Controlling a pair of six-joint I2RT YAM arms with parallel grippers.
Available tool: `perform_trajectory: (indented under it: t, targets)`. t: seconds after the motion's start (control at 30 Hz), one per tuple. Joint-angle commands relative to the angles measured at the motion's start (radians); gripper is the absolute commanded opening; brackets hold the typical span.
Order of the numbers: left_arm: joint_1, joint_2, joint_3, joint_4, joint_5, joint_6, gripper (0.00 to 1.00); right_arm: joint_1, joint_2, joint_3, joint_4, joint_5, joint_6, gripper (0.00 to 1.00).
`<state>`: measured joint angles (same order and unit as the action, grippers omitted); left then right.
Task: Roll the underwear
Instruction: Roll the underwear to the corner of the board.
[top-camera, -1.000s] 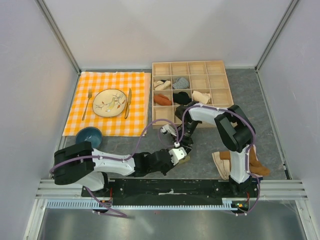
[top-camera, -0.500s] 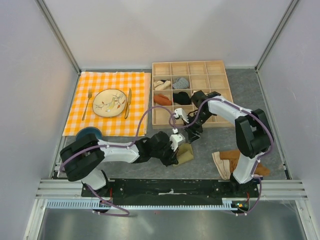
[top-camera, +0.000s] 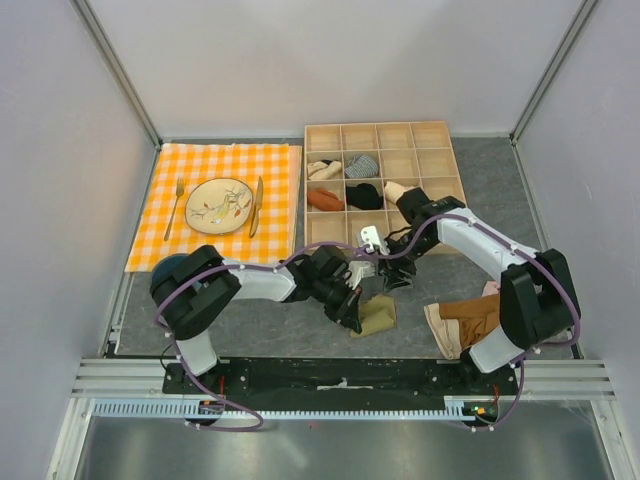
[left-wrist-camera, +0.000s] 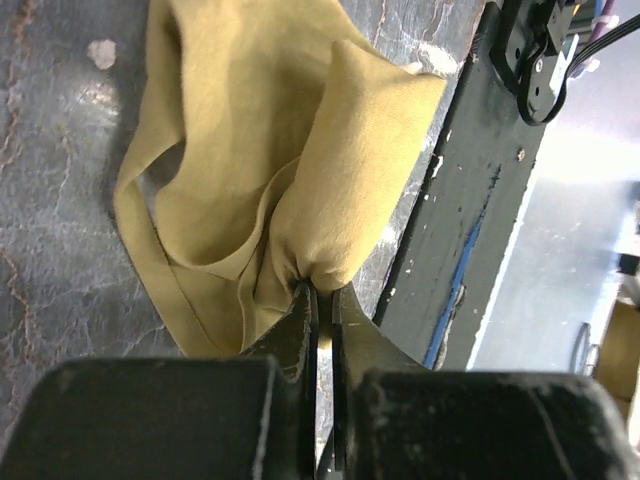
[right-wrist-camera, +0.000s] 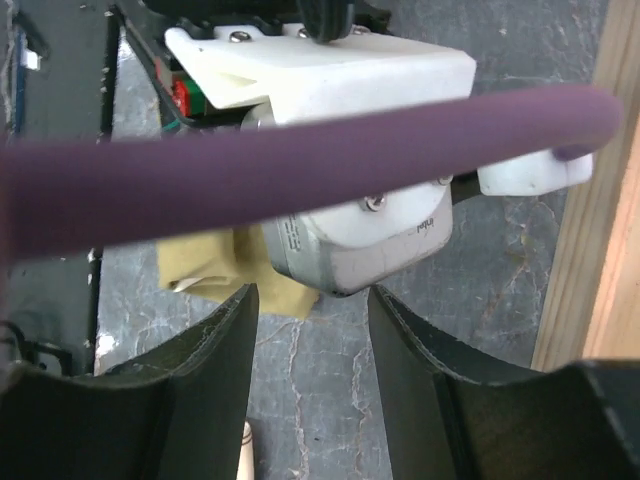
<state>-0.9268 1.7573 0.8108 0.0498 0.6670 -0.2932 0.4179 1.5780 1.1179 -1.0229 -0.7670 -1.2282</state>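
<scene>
The olive-khaki underwear (top-camera: 380, 316) lies bunched on the grey table near the front rail. In the left wrist view the underwear (left-wrist-camera: 250, 150) is folded over itself, and one fold is pinched between the jaws. My left gripper (top-camera: 353, 309) (left-wrist-camera: 321, 290) is shut on that fold, low over the table. My right gripper (top-camera: 396, 274) (right-wrist-camera: 311, 296) hovers open just behind the garment, empty, with bare table between its fingers. Through the right wrist view the underwear (right-wrist-camera: 200, 272) peeks out from under the left arm's white wrist housing (right-wrist-camera: 345, 235).
A wooden compartment box (top-camera: 444, 183) with several rolled garments stands at the back right. A checkered cloth (top-camera: 190, 249) carries a plate, fork and knife; a blue bowl (top-camera: 171, 268) sits by it. A pile of rust-brown and pale garments (top-camera: 468, 320) lies front right. The black front rail (left-wrist-camera: 470, 200) runs close by.
My right gripper has risen and moved back, off the left gripper. The left arm's elbow has swept towards the back while its gripper stayed shut on the underwear, which shows more now.
</scene>
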Motion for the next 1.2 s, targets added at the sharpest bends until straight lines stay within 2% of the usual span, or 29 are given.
perform_trajectory:
  t: [0.0,0.23,0.27,0.47,0.57,0.67,0.83,1.07,1.17]
  targets:
    - [0.078,0.079,-0.027,-0.183,-0.133,-0.147,0.02,0.033,0.003,-0.017,0.072,0.064,0.068,0.56]
    - [0.077,0.057,-0.032,-0.18,-0.185,-0.144,0.02,-0.054,0.131,-0.006,0.139,0.07,0.235,0.55]
    - [0.078,0.056,-0.035,-0.182,-0.193,-0.144,0.02,-0.074,0.145,-0.001,0.152,0.107,0.293,0.56]
    - [0.075,0.024,-0.048,-0.168,-0.236,-0.139,0.02,-0.126,0.2,0.028,0.196,0.256,0.363,0.56]
    - [0.077,0.013,-0.055,-0.159,-0.256,-0.138,0.02,-0.131,0.227,0.068,0.204,0.383,0.409,0.56]
    - [0.077,0.014,-0.061,-0.153,-0.262,-0.142,0.02,-0.177,0.232,0.094,0.198,0.307,0.452,0.56]
    - [0.077,0.037,-0.065,-0.148,-0.25,-0.159,0.02,-0.238,0.162,0.103,0.188,0.091,0.49,0.54]
    - [0.079,0.057,-0.062,-0.149,-0.245,-0.202,0.02,-0.265,-0.027,-0.013,0.201,-0.021,0.388,0.54]
    - [0.078,0.065,-0.056,-0.156,-0.242,-0.219,0.02,-0.268,-0.093,-0.038,0.129,-0.134,0.262,0.54]
